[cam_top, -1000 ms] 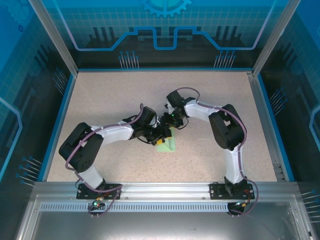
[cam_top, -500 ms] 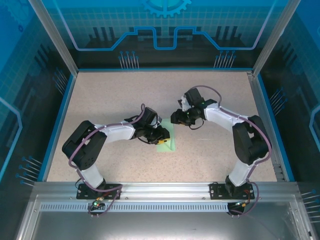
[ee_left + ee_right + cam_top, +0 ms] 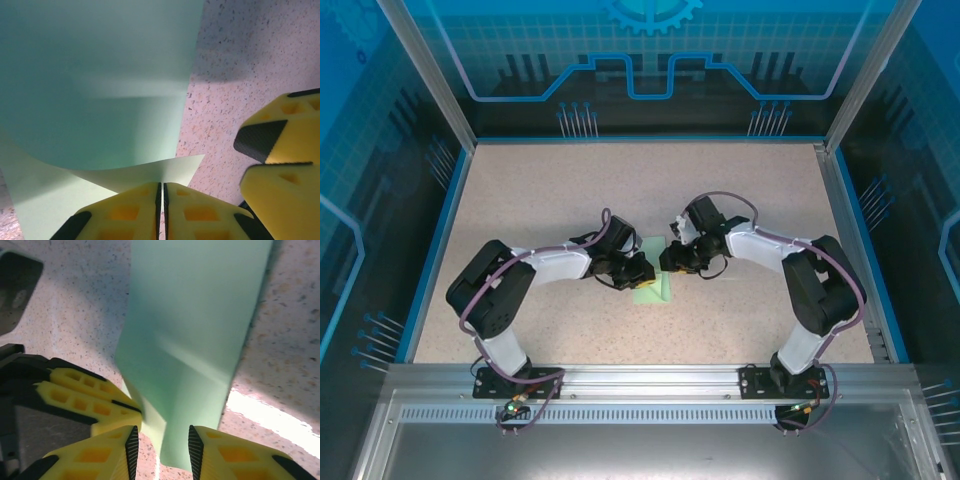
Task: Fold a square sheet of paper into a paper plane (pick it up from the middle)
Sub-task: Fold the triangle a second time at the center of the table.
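Left claw [image 3: 161, 194] closing at curled green paper [image 3: 95, 85], right claw [image 3: 264, 164] just beside

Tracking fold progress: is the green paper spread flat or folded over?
Folded over: the paper curves back over a lower layer, next to the nearly shut left gripper.

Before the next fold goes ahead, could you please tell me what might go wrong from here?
The left end effector is nearly shut at the sheet of paper, which curls up; the open right end effector straddles its edge, so closing now may set a crooked crease. Both end effectors sit close together and could collide.
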Controlling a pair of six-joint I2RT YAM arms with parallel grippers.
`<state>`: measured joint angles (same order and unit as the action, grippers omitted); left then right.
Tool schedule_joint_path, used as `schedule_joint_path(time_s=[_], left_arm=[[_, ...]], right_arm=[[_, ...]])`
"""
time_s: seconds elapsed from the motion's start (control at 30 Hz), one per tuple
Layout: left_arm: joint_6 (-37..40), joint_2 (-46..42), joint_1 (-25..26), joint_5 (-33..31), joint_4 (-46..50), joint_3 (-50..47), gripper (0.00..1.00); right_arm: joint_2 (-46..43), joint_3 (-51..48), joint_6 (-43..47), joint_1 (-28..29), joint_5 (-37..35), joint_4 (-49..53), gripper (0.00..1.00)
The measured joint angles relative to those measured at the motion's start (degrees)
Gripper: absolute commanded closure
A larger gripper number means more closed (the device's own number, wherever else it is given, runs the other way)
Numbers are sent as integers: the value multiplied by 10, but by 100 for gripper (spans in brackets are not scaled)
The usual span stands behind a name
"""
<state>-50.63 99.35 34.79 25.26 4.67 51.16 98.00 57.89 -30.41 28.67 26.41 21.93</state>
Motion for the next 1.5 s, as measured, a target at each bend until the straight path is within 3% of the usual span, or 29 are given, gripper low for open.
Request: schedule_joint_path(time_s=[0.9, 1.13, 1.5], left_arm=[[0, 0, 0, -2, 2, 1, 93], [0, 0, 0, -2, 2, 1, 92], [0, 0, 0, 1, 0, 9, 89]], right_arm=[[35, 0, 4, 17, 27, -11, 77], [41, 0, 4, 17, 26, -15, 89], [54, 0, 5, 17, -7, -14, 91]])
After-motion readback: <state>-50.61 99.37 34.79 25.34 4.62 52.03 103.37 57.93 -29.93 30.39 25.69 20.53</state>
